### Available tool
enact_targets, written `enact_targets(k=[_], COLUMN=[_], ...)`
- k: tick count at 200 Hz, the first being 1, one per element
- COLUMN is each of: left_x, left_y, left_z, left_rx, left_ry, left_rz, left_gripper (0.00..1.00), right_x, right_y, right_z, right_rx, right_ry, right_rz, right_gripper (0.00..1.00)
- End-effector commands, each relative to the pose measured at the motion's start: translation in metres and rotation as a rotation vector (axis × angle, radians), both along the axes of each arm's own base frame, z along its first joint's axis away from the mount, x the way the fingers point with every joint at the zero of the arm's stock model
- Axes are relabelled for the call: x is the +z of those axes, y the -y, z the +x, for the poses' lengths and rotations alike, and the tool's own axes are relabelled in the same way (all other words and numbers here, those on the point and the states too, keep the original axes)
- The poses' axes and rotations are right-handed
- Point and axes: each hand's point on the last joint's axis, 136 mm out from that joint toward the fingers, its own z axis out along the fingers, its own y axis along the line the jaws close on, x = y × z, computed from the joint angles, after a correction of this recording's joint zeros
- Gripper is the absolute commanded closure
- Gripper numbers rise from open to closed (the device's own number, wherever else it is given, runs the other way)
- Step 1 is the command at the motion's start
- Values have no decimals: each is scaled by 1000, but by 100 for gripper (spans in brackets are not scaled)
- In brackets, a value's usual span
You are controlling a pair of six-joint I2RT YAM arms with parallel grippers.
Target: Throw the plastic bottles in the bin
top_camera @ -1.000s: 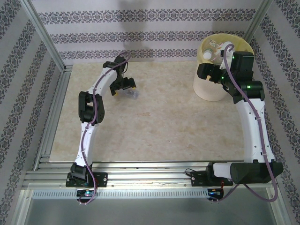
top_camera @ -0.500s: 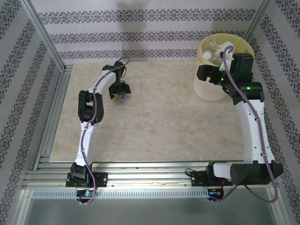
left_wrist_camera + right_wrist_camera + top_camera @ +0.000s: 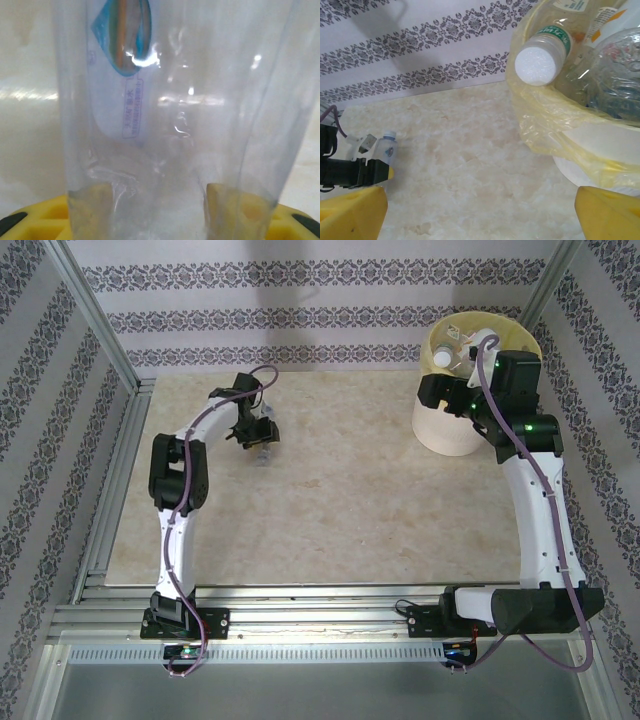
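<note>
Beige table (image 3: 350, 500): left gripper (image 3: 258, 435) closing around a clear bottle (image 3: 170, 125), pickup stage; right gripper (image 3: 480, 200) spread wide, empty. Next, likely: lift, carry to bin (image 3: 450, 430).

Well left of the bin (image 3: 450, 435), my left gripper (image 3: 157, 195) is closing on a clear bottle (image 3: 170, 100); my right gripper (image 3: 481, 197) hangs spread beside the bin.

1. The bottle (image 3: 165, 125) is gleaming as clear, thin, glossy plastic (creased in places).
2. The bin (image 3: 545, 117) is wearing a crinkled, translucent yellow film.
3. The table (image 3: 350, 510) is showing a smooth, marble-patterned, faintly shiny top.
</note>
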Motion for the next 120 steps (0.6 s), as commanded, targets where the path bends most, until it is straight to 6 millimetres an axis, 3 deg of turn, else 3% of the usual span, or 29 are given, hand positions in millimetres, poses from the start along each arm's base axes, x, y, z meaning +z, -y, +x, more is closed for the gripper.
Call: enact_targets(k=[1,54,120], left_x=[83,171,217], left_y=[42,102,155], left_z=[24,0,-32], left_rx=[-169,-433,-617], left_ry=[322,609,702], left_rz=[-151,-405,-574], left_gripper=[51,51,54], right_x=[17,24,15], right_y=[-11,-37,-100], right_z=[4,11,22], right_rx=[31,119,298], right_ry=[42,30,-14], right_rz=[45,152,226], right_gripper=[3,2,3])
